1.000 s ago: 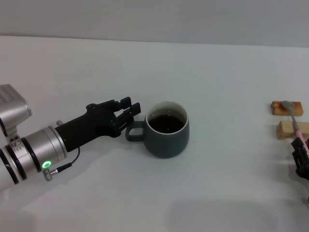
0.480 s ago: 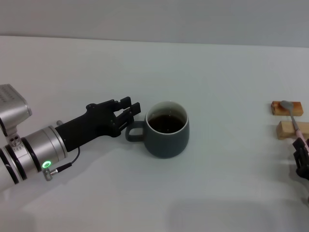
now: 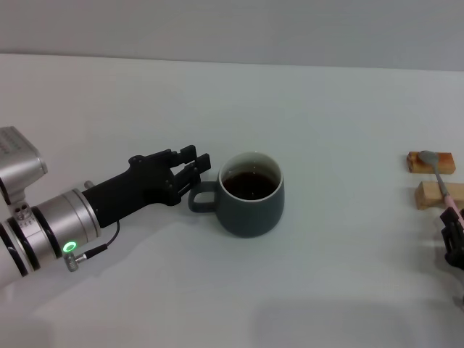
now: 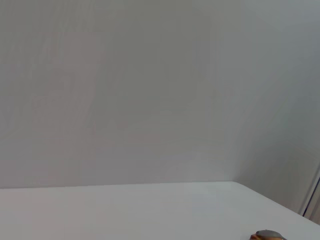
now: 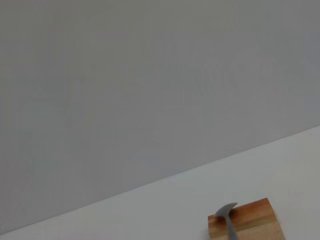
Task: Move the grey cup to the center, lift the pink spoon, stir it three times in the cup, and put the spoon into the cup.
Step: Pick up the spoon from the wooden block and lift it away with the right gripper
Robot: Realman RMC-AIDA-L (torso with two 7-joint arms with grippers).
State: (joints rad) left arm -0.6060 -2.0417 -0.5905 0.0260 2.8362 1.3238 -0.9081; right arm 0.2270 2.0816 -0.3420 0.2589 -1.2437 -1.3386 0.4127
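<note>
Fingers of our left gripper (image 3: 194, 164) sit spread beside the handle of the grey cup (image 3: 250, 193), mid-table. At far right the pink spoon (image 3: 441, 180) lies across two wooden blocks (image 3: 431, 162), our right gripper (image 3: 454, 235) at its handle; whether that gripper is open we cannot tell.

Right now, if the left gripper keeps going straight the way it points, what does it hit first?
Most likely the grey cup. The left gripper points toward it, fingertips right at the loop handle, so the handle comes first. Whether they already touch it is unclear from the head view.
</note>
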